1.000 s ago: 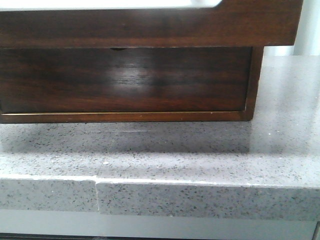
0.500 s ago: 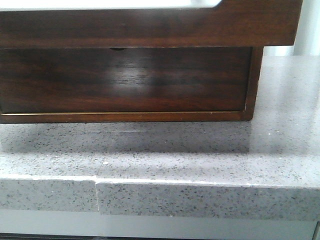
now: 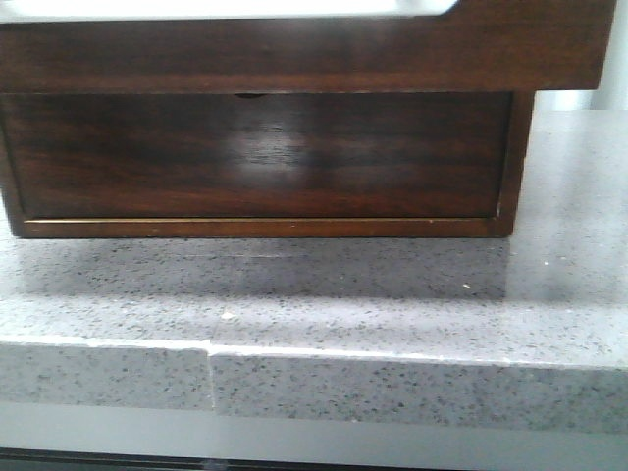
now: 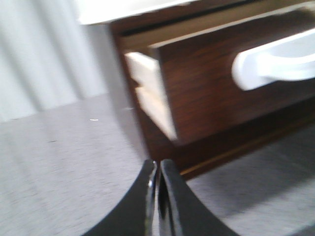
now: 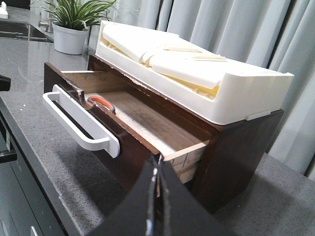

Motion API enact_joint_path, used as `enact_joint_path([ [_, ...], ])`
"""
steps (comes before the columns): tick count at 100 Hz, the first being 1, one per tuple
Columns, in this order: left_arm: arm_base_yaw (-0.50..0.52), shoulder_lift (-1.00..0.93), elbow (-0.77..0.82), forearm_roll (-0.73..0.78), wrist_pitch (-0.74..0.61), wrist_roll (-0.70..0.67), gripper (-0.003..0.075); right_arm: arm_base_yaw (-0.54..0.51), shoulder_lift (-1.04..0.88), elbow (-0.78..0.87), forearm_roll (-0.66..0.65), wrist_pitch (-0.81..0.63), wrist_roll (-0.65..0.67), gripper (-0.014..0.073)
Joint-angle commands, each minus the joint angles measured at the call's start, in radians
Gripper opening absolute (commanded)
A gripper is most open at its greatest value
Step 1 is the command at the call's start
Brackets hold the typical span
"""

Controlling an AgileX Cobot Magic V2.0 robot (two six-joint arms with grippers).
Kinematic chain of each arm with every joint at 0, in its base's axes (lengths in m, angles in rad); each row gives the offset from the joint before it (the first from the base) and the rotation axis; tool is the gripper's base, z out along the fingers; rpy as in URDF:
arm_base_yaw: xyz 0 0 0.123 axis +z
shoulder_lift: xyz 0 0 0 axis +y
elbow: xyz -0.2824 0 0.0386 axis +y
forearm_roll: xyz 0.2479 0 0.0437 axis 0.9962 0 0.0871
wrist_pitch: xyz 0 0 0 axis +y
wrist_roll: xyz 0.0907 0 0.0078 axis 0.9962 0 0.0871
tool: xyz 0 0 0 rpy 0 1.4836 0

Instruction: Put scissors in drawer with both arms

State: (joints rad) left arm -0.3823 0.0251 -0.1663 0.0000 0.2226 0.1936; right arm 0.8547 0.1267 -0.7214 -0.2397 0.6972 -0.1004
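Note:
The drawer (image 5: 129, 158) stands pulled out of the wooden cabinet (image 5: 246, 152), with a white bar handle (image 5: 78, 123) on its front. The scissors (image 5: 100, 102) lie inside it near the front, only a grey and orange loop showing. In the front view the drawer's plain front (image 3: 294, 54) spans the top, whitish along its upper edge. The left wrist view shows the drawer (image 4: 206, 93) blurred, from its side. My left gripper (image 4: 158, 164) is shut and empty beside the cabinet's corner. My right gripper (image 5: 157, 162) is shut and empty, just off the drawer's other front corner.
A white tray (image 5: 197, 73) sits on top of the cabinet. A lower drawer front with a half-round notch (image 3: 255, 157) is closed below. A potted plant (image 5: 74, 29) stands behind. The grey speckled counter (image 3: 392, 294) ends in a front edge (image 3: 392, 392).
In the front view the cabinet and counter have shifted a little to the right, and the cabinet's left side has come into view.

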Motion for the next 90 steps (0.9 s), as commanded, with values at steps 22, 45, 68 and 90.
enact_joint_path([
  [22, 0.229, -0.063, 0.183, 0.0, -0.163, -0.334, -0.002, 0.0, 0.016, -0.017, -0.024, -0.08, 0.001, -0.0039],
  [45, 0.222, -0.063, 0.181, 0.059, 0.003, -0.386, -0.002, 0.0, 0.016, -0.017, -0.024, -0.08, 0.001, -0.0039],
  [68, 0.222, -0.063, 0.181, 0.035, 0.072, -0.389, -0.002, 0.0, 0.016, -0.017, -0.024, -0.08, 0.001, -0.0039],
  [90, 0.222, -0.063, 0.181, 0.035, 0.072, -0.389, -0.002, 0.0, 0.016, -0.017, -0.024, -0.08, 0.001, -0.0039],
])
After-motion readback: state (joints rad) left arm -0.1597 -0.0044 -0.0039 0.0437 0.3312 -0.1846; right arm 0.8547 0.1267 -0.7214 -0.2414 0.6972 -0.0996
